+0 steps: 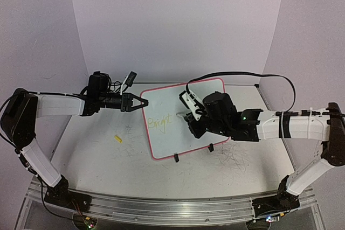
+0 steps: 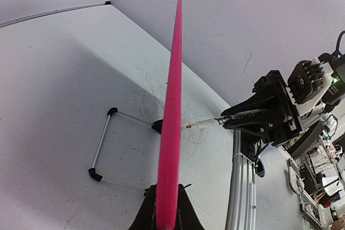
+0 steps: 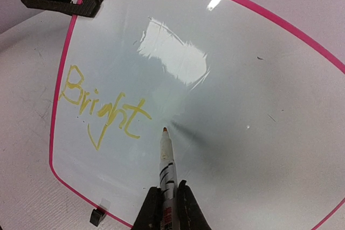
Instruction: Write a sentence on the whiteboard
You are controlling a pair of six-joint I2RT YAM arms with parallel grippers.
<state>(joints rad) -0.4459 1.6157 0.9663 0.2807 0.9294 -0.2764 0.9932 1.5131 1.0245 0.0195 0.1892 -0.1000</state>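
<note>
- The whiteboard point(image 1: 186, 117) lies on the tabletop point(image 1: 91, 154) between the two arms, its pink rim turned at an angle to the tabletop's edges.
- The left claw point(image 1: 144, 102) is pressed together on the whiteboard's left corner, pinching the rim; in the left wrist view that rim runs edge-on up from between its fingers.
- The right claw point(image 3: 166, 208) pinches a marker point(image 3: 167, 162), which points away from the wrist with its tip at the board's surface (whether it touches, I cannot tell).
- Of the sentence point(image 3: 102, 106), only the yellow word "Bright" stands on the board, near the left rim; the marker tip sits just right of its last letter.
- Two small black clips point(image 1: 176, 158) sit along the board's near edge.
- A small yellow piece point(image 1: 118, 139) lies on the tabletop, left of the board and apart from it.
</note>
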